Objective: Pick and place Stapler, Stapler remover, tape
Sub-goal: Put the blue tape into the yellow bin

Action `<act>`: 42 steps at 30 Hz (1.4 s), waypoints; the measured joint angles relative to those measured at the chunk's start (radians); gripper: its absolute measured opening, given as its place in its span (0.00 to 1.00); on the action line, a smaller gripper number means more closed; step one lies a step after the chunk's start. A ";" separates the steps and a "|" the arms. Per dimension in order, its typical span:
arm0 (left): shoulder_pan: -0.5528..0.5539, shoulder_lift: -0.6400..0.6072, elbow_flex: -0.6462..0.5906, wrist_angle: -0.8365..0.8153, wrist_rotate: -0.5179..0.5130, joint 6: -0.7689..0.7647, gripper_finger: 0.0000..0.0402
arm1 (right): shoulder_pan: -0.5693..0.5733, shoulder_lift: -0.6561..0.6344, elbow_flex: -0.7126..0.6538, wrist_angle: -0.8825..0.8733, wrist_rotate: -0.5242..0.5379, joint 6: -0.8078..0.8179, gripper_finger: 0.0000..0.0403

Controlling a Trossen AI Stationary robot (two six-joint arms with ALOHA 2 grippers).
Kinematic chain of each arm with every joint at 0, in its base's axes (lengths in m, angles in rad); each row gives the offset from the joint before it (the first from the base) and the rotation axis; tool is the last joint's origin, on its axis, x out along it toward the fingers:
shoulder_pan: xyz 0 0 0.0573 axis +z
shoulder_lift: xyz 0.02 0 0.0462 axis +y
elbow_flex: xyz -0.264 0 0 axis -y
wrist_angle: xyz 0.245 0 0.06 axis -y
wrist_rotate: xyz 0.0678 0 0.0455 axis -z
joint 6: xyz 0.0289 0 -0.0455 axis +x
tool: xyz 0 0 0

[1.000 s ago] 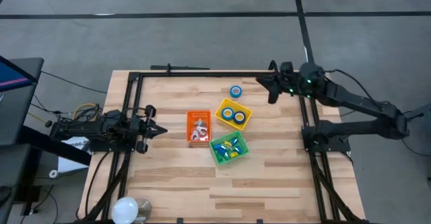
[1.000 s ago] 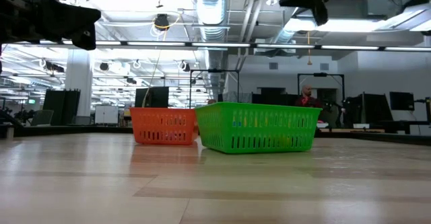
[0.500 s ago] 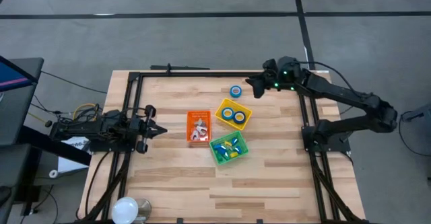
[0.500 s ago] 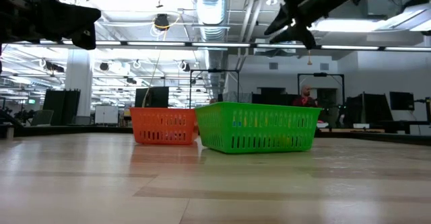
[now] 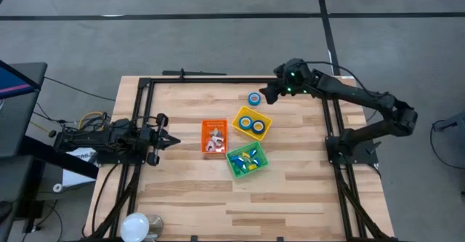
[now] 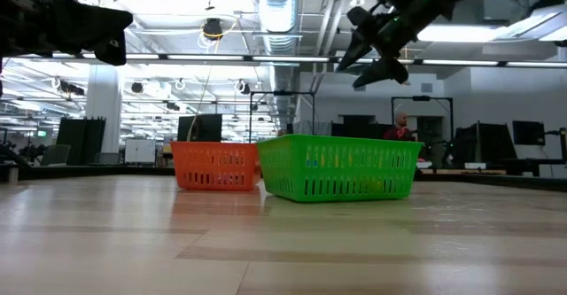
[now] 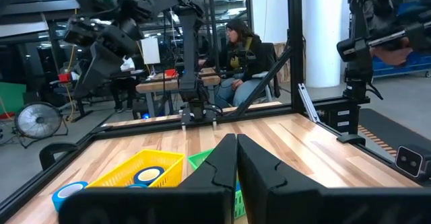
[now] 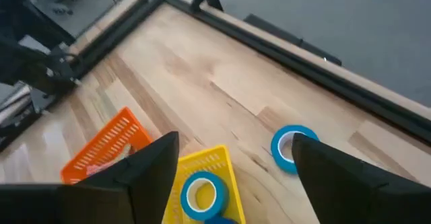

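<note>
A loose blue tape roll [image 5: 253,98] with a white core lies flat on the table near the far edge, also in the right wrist view as the tape roll [image 8: 289,147]. My right gripper [image 5: 266,97] hangs open above the table, just right of that roll and tipped downward, touching nothing. The yellow bin [image 5: 252,123] holds two more tape rolls. Small metal pieces lie in the orange bin [image 5: 214,137], and small blue and yellow items in the green bin [image 5: 247,160]. My left gripper [image 5: 169,139] waits shut at the table's left side.
The three bins stand together mid-table, the yellow one closest to the loose roll. A black frame rail [image 5: 218,80] runs along the far edge, just behind the roll. A white round object [image 5: 135,227] sits at the near left corner. A person [image 7: 244,52] sits beyond the table.
My right gripper has moved toward the table's left along the far edge and down, toward the loose tape roll. It has tipped its fingers downward and opened from shut to wide.
</note>
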 joint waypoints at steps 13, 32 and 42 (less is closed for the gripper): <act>0.000 0.000 0.000 0.000 0.000 0.000 0.01 | -0.013 0.226 0.393 -0.403 0.000 -0.128 0.70; 0.000 0.001 0.000 0.000 0.000 0.000 0.01 | -0.043 0.496 0.938 -0.901 0.005 -0.184 0.70; 0.000 0.001 0.000 0.000 0.000 0.000 0.01 | -0.046 0.592 1.048 -1.011 0.067 -0.210 0.70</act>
